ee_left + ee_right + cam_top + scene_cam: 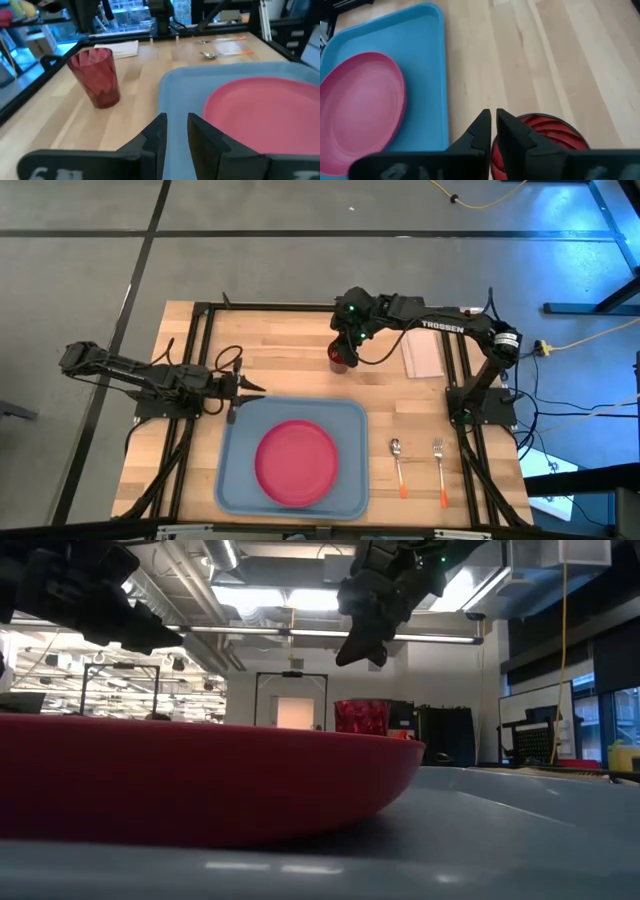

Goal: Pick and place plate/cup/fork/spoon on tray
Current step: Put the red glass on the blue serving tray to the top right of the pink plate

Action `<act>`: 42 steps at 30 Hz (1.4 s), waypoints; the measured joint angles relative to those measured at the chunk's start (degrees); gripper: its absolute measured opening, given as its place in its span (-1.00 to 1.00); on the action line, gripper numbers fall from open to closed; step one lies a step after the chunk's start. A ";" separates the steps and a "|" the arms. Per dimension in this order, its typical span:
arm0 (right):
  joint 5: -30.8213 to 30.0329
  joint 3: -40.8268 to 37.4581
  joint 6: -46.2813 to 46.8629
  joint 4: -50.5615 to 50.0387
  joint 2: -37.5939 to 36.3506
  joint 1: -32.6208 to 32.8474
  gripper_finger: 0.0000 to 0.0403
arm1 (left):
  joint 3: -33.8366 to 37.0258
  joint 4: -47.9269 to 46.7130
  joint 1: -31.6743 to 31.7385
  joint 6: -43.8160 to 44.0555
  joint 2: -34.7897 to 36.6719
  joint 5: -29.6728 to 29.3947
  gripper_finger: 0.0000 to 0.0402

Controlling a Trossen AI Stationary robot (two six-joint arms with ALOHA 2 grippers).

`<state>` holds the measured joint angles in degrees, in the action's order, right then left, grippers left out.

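Observation:
The pink-red plate (296, 462) lies flat in the light blue tray (240, 480) at the table's near middle. The dark red cup (340, 360) stands upright on the wood beyond the tray's far edge; it also shows in the left wrist view (96, 77). My right gripper (347, 340) hovers just above the cup (545, 137), fingers shut, and the low view shows it clear of the rim (362, 702). My left gripper (252, 388) is slightly open and empty over the tray's far left corner. The spoon (397, 462) and fork (439, 468) lie on the table right of the tray.
A small pale sheet (422, 355) lies on the table right of the cup, under the right arm. Black frame rails (200, 350) run along the table's left, far and right sides. Bare wood lies between the cup and the tray.

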<state>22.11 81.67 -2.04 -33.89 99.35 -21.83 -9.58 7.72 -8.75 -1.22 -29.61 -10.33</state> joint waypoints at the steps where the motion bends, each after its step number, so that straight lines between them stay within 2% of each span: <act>1: 0.00 0.00 0.00 -0.02 0.00 0.29 -0.83 | 0.00 0.07 0.00 1.62 0.00 -0.02 -0.66; 8: 0.02 0.00 0.02 1.05 0.00 1.63 -0.83 | 0.00 0.05 -0.04 12.50 0.00 0.88 -0.66; 15: -0.01 0.00 0.10 1.53 0.00 2.21 -0.83 | 0.00 -0.78 -0.02 11.61 0.00 0.45 -0.66; 19: 0.00 0.00 2.97 1.51 0.00 2.21 -0.83 | 0.09 -6.29 0.22 11.75 0.25 6.17 -0.66; 23: -0.02 -0.02 3.28 1.51 0.00 2.21 -0.83 | 0.00 -4.58 0.15 9.85 2.44 10.84 -0.66; 29: -2.52 -0.02 4.91 1.62 0.00 2.24 -0.83 | 2.13 -4.18 0.22 8.56 5.48 10.30 -0.66; 34: -3.15 -0.02 4.94 1.52 0.00 2.30 -0.83 | 9.17 4.69 0.22 9.45 9.15 12.57 -0.66; 39: -3.36 -0.06 4.90 0.21 0.00 2.59 -0.83 | 8.90 4.36 0.24 7.30 12.51 13.27 -0.66; 42: -6.75 -0.07 4.99 0.15 0.00 3.22 -0.83 | 8.90 3.59 0.24 6.78 13.92 13.01 -0.66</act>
<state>15.36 81.60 2.95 -33.74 99.35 -18.61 -0.69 11.31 -8.51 5.56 -15.69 2.68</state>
